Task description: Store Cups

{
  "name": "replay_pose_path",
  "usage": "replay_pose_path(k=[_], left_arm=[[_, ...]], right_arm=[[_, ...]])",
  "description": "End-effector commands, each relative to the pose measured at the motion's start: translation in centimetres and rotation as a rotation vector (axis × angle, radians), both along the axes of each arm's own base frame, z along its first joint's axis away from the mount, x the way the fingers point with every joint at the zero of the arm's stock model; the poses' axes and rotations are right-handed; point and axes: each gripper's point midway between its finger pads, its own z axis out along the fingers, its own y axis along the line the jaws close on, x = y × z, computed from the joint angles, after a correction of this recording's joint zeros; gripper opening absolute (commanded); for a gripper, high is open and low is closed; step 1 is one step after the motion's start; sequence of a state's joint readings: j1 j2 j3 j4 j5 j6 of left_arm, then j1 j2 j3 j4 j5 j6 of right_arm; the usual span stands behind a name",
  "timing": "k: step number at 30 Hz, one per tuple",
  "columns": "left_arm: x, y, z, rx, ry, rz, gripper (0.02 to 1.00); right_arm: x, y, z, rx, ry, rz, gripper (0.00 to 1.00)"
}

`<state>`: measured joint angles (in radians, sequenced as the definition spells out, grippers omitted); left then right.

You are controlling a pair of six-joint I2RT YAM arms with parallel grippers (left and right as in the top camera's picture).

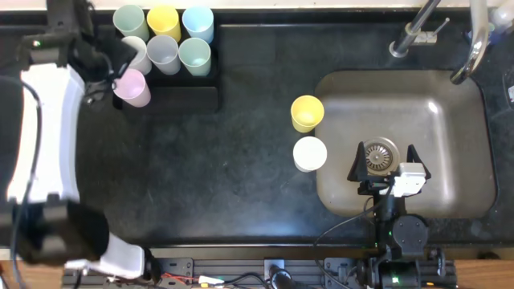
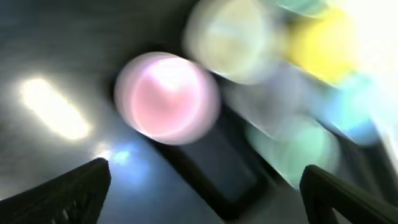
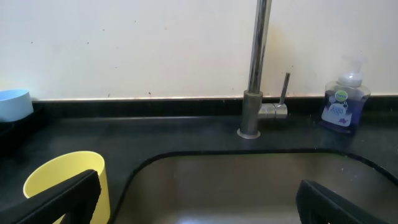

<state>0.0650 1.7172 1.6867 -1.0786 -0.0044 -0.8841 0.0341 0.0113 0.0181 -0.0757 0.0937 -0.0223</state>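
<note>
A black tray (image 1: pixel 189 98) at the counter's far left holds several upright cups, among them yellow (image 1: pixel 163 20), blue (image 1: pixel 197 22) and mint (image 1: pixel 194 56). A pink cup (image 1: pixel 132 87) stands at the tray's near left corner. My left gripper (image 1: pixel 107 74) hovers just left of it. In the left wrist view the pink cup (image 2: pixel 166 98) lies ahead of the open left gripper (image 2: pixel 205 199), clear of both fingers. A yellow cup (image 1: pixel 307 112) and a white cup (image 1: pixel 309 153) stand on the counter beside the sink. My right gripper (image 1: pixel 384 160) hangs open over the basin, the yellow cup (image 3: pixel 62 180) off to one side.
The steel sink (image 1: pixel 450 104) takes up the right side, with a faucet (image 3: pixel 255 74) and a soap bottle (image 3: pixel 344 102) behind it against the wall. Dark counter (image 1: pixel 241 177) stretches between the tray and the sink.
</note>
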Motion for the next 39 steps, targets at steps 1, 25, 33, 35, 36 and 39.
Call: replay_pose_path(k=[1,25,33,35,36,39], left_arm=[[0.7,-15.4,1.0,0.120,-0.110,-0.486,0.998],[-5.1,-35.3,-9.3,0.012,0.035,-0.816,0.998],[-4.8,-34.1,-10.0,0.023,0.068,-0.796,0.912],[-4.8,-34.1,-10.2,0.024,0.072,-0.796,0.678],[-4.8,-34.1,-10.3,0.024,0.071,-0.796,0.617],[-4.5,-34.1,-10.3,0.029,0.062,-0.792,0.211]], right_arm=[[0.0,0.0,-0.4,0.000,0.001,-0.002,0.996],[0.0,0.0,-0.4,0.000,0.001,-0.002,0.998],[0.0,0.0,-0.4,0.000,0.001,-0.002,0.998],[0.0,0.0,-0.4,0.000,0.001,-0.002,0.996],[0.0,0.0,-0.4,0.000,0.001,-0.002,0.996],[0.0,0.0,-0.4,0.000,0.001,-0.002,0.998]])
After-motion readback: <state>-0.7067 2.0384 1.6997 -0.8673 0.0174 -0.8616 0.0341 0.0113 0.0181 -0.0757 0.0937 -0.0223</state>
